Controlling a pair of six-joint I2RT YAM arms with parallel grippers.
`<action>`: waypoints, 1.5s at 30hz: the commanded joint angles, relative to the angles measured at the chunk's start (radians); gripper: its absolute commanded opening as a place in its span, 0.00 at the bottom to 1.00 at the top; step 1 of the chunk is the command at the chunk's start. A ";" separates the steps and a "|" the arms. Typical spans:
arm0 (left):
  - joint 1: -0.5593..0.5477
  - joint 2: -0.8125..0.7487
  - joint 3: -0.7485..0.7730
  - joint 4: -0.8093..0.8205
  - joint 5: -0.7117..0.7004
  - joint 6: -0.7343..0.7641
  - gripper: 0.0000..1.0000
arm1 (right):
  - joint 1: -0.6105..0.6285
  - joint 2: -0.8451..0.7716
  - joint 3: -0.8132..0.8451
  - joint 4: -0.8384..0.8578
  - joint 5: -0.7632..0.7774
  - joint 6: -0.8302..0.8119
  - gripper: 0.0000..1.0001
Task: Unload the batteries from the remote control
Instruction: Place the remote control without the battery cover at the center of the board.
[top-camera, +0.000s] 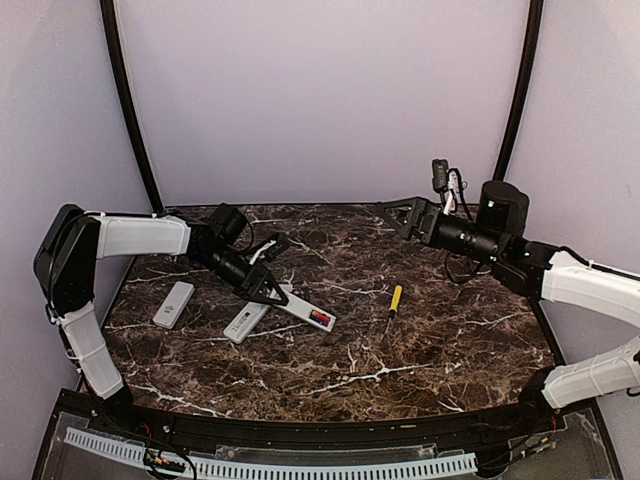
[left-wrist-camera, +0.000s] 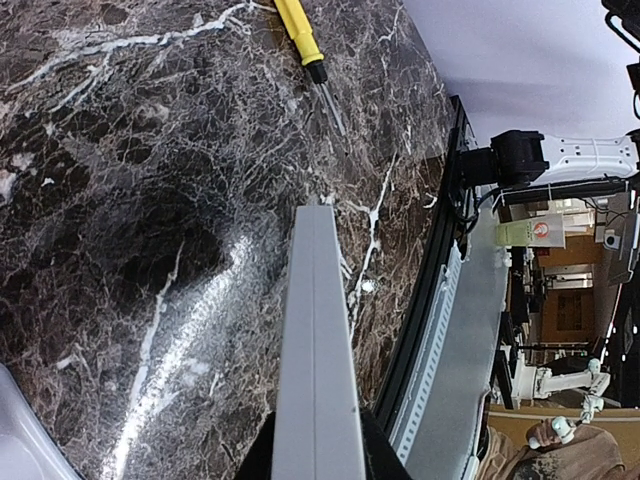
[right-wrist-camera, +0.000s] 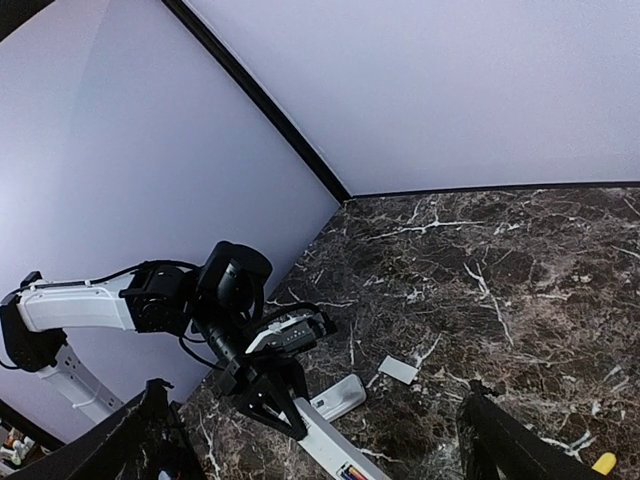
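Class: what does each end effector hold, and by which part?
Left end effector grips the remote control at the end away from its exposed batteries. Right end effector is open, holding nothing.

The table (top-camera: 450, 350) is dark brown marble threaded with white veins, the screwdriver (top-camera: 395, 298) has a bright yellow handle, and the pale grey remote (top-camera: 300, 308) shows orange-red and dark batteries (top-camera: 321, 319).

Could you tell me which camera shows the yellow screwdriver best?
Top external: the screwdriver lies whole on the table. Left wrist shows it closer, handle cropped; right wrist catches only a yellow sliver.
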 joint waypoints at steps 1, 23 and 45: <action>0.002 0.028 0.071 -0.089 -0.001 0.059 0.01 | -0.004 -0.009 -0.031 -0.026 0.032 -0.012 0.99; -0.040 0.257 0.242 -0.165 -0.045 0.031 0.34 | -0.007 0.096 -0.035 0.055 -0.043 0.039 0.98; -0.067 0.141 0.226 -0.097 -0.391 -0.007 0.72 | -0.007 0.152 0.043 -0.262 0.157 0.001 0.94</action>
